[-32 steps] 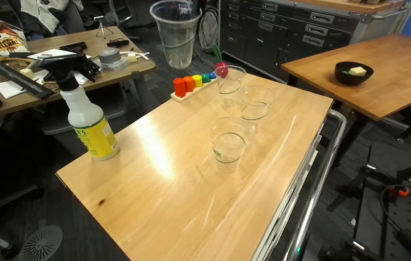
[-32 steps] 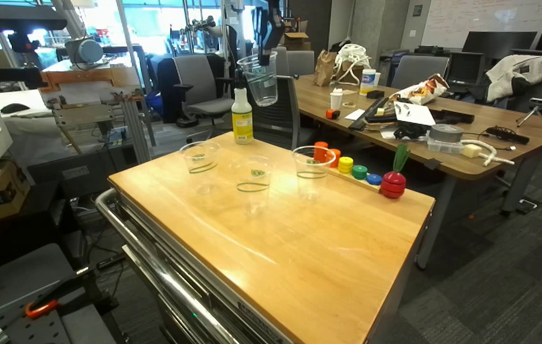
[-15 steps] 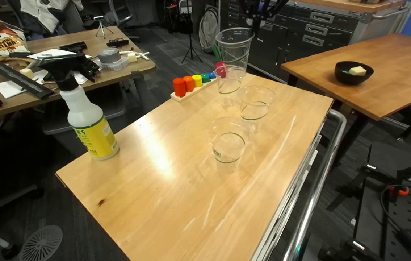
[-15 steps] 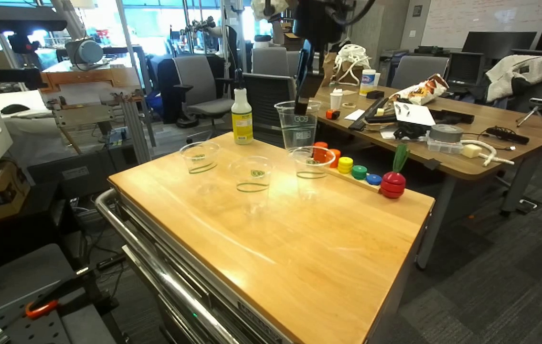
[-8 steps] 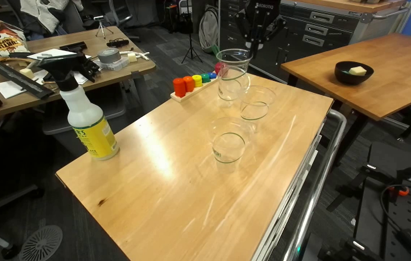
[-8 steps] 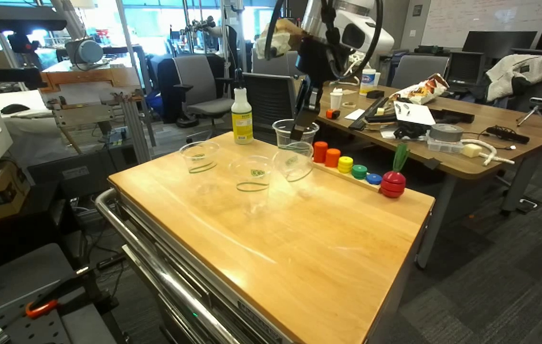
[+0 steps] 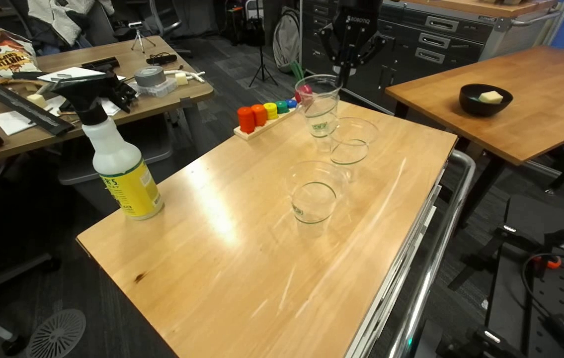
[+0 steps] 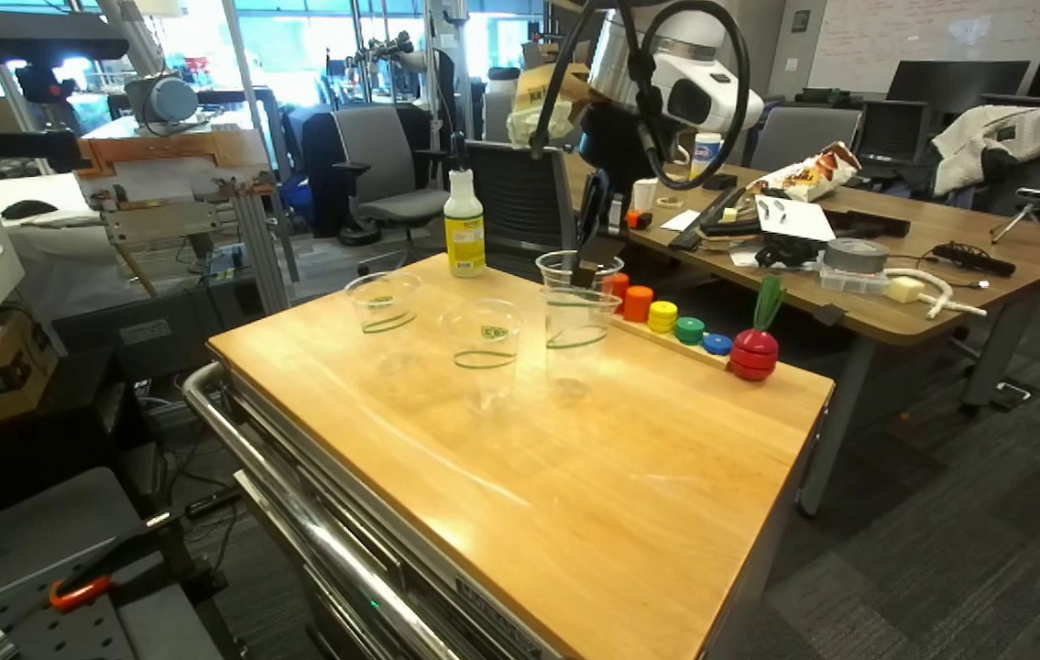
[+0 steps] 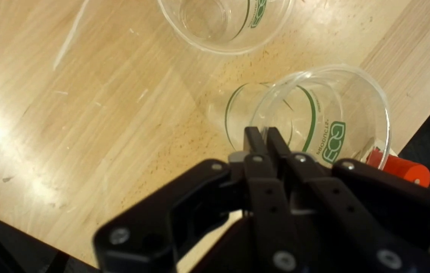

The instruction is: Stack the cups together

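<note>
- Held cup (image 9: 338, 100) sits lower than before, fingers (image 9: 254, 142) pinching its wall
- "PRODUCTS" on it, backwards in wrist view lol
- gripper (image 7: 344, 78) says "ROBOTIQ"
- spray bottle (image 7: 119, 155): can read "R'S"

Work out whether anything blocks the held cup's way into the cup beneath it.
Nothing visible does. The gripper has the held cup by its rim; in both exterior views that cup overlaps the lower cup, with no other object visible between them. Through the clear walls, I cannot tell whether it sits inside.
</note>
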Controlling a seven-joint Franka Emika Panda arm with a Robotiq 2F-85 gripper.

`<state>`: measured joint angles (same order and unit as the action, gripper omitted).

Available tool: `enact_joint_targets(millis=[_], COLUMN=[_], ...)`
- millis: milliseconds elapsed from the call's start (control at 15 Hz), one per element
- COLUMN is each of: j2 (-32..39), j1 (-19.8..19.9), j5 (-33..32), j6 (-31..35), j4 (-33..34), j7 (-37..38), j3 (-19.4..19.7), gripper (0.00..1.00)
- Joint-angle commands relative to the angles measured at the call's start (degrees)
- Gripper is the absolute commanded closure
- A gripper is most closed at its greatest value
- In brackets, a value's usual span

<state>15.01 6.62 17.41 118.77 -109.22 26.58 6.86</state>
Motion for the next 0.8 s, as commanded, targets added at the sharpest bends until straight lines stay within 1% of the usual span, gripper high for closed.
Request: enact_joint_targets(millis=[0, 333, 600, 667, 733], j2=[-1.3, -2.8, -2.8, -3.0, -3.1], j1=[-0.4, -0.7, -0.5, -0.6, -0.6], j5=[-0.3, -2.0, -1.5, -1.6, -1.7], j6=[1.9, 2.2, 2.2, 2.2, 2.4], j4=[-0.4, -1.9, -3.5, -4.1, -4.6], j7=[-2.3, -3.7, -4.9, -5.1, -5.3], j3=[0.0, 0.0, 0.0, 0.0, 0.0], gripper=[0.96, 0.95, 0.94, 0.92, 0.67])
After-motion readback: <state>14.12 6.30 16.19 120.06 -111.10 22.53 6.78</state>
